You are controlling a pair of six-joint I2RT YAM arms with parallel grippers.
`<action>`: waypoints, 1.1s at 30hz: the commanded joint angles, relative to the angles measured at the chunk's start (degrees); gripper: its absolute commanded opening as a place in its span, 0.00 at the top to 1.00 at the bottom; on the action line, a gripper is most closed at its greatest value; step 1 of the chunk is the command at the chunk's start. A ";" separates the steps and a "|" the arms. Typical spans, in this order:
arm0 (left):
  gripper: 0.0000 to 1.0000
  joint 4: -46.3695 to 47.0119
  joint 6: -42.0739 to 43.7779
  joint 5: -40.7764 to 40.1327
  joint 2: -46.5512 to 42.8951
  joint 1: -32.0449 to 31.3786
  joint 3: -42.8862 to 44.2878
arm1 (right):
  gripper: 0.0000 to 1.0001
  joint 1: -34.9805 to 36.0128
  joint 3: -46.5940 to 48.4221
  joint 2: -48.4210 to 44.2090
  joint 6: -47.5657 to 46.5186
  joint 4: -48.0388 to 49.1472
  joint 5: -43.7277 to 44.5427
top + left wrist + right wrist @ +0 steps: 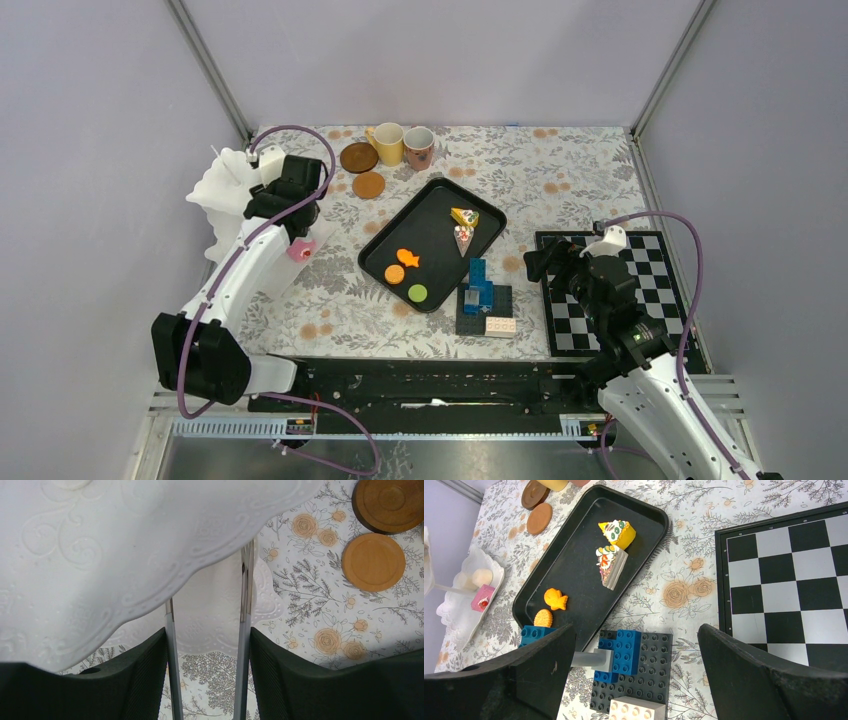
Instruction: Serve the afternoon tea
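White stand [125,545] overhangs the left gripper [209,640], pinching metal tongs [245,595]. Coasters [373,562] sit right, near the table's [310,605] far edge (right gripper [635,630]: spread wide).

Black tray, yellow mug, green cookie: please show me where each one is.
black tray [425,225]: top view, bare floor of the tray.
yellow mug [389,152]: top view, outer wall.
green cookie [417,293]: top view, its centre.

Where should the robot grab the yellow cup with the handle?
Probably the rim of the yellow mug, from above, on its near side: it stands upright, mouth open, so one finger can slip inside. The pinkish patterned mug crowds its right; its small handle points left.
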 commanded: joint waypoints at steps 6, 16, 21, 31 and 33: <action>0.39 2.54 0.88 -0.43 -1.77 0.34 1.32 | 0.02 0.38 0.56 0.24 -0.44 1.83 0.22; 0.38 3.32 2.28 5.49 -3.17 0.31 2.69 | 0.02 0.38 0.54 0.39 -0.11 1.83 0.08; 0.39 4.78 4.19 13.46 -4.68 0.25 2.83 | 0.02 0.38 0.56 0.72 0.01 1.86 0.00; 0.39 2.14 4.18 11.40 -7.76 0.25 2.22 | 0.02 0.38 0.60 0.82 0.24 1.83 -0.22; 0.39 0.90 3.43 8.90 -7.45 0.25 2.36 | 0.02 0.38 0.66 0.90 0.34 1.83 -0.18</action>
